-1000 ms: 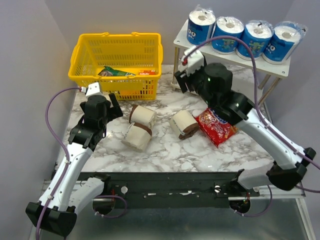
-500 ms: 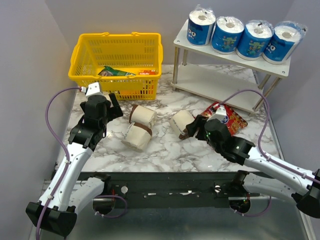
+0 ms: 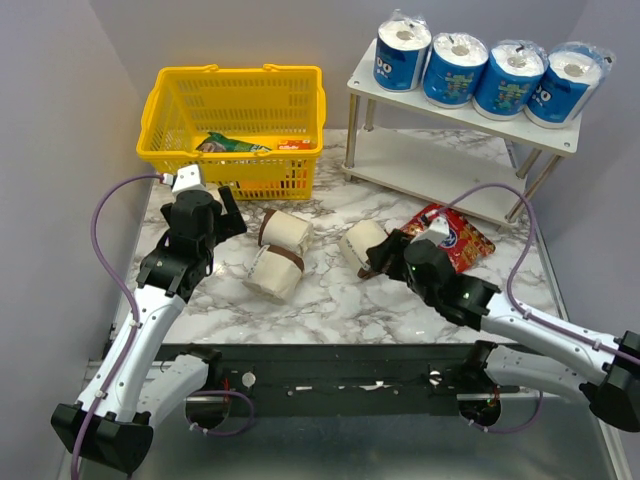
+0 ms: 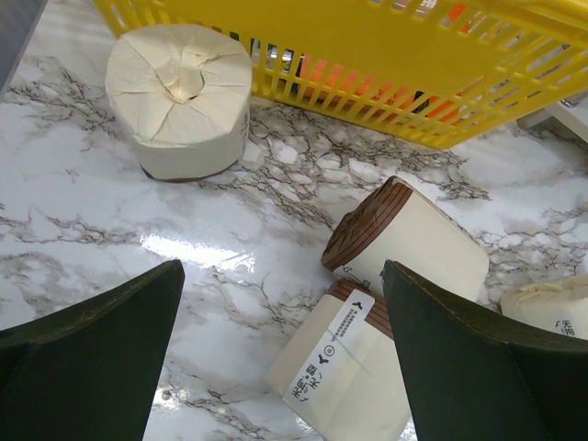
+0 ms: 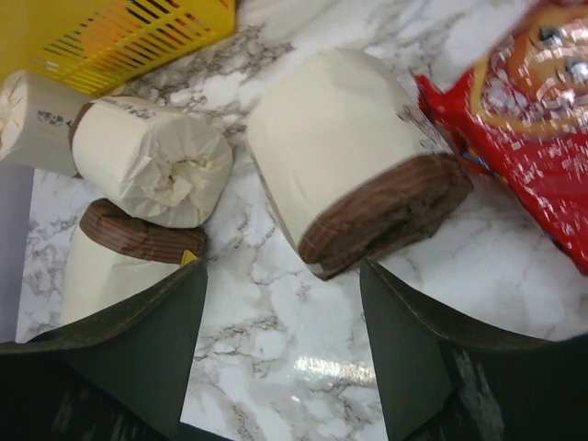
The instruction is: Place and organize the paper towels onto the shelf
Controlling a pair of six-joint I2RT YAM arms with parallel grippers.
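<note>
A cream paper towel roll (image 5: 354, 197) lies on its side mid-table. The right gripper (image 5: 285, 266) sits just near of it, jaws wide apart and empty. A red snack bag (image 5: 514, 119) lies just right of the roll, perhaps touching it; this is hard to tell. Closing could snag the bag, or a finger could nudge the roll away. The left gripper (image 4: 282, 276), wide open and empty, hovers by the yellow basket (image 3: 250, 172). The shelf (image 3: 430, 165) stands far right, with four blue-wrapped rolls (image 3: 455, 68) on top.
</note>
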